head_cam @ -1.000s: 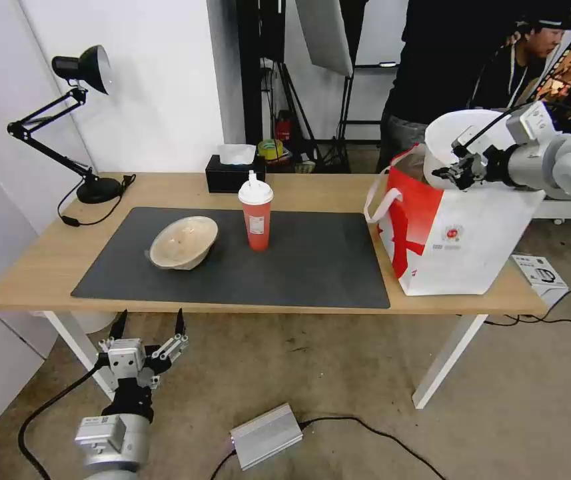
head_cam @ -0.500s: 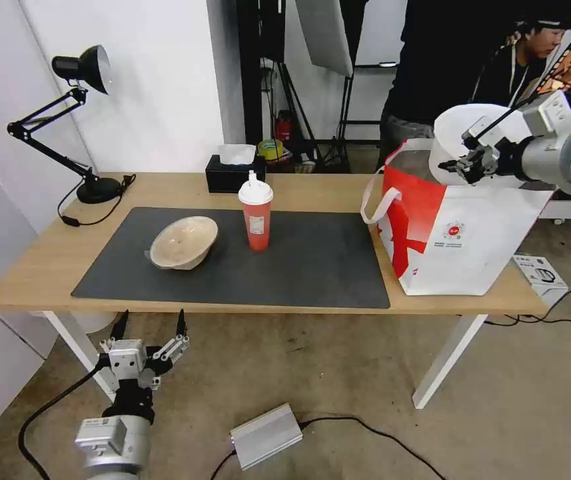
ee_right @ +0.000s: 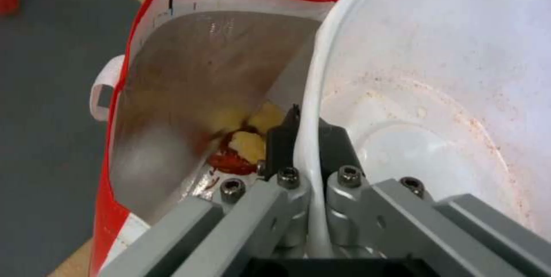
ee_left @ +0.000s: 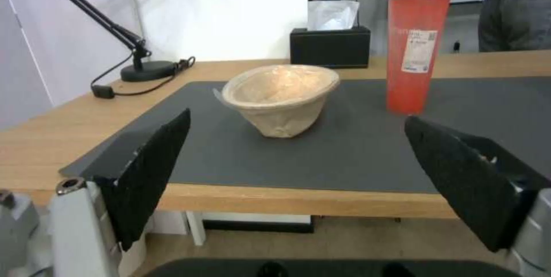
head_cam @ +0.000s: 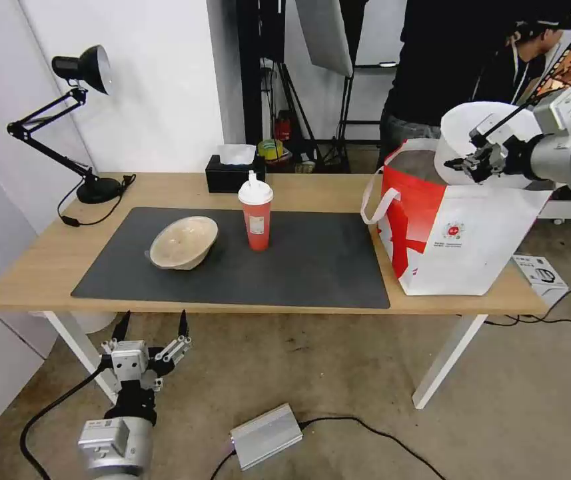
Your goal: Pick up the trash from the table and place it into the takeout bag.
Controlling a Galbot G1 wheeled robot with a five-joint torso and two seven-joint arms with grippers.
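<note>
Head view | my right gripper [head_cam: 475,162], fingers pinching the white bowl [head_cam: 475,137] rim, has lifted it higher over the takeout bag [head_cam: 458,233] | scraps tipped in, bowl unreleased | left gripper [head_cam: 152,328] fingers spread, in front of the bench [head_cam: 45,267]

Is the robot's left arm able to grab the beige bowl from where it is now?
Probably yes. The left gripper hangs open in front of the table's front edge, and the beige bowl sits straight ahead on the mat with nothing between them. It would have to move forward over the edge first.
</note>
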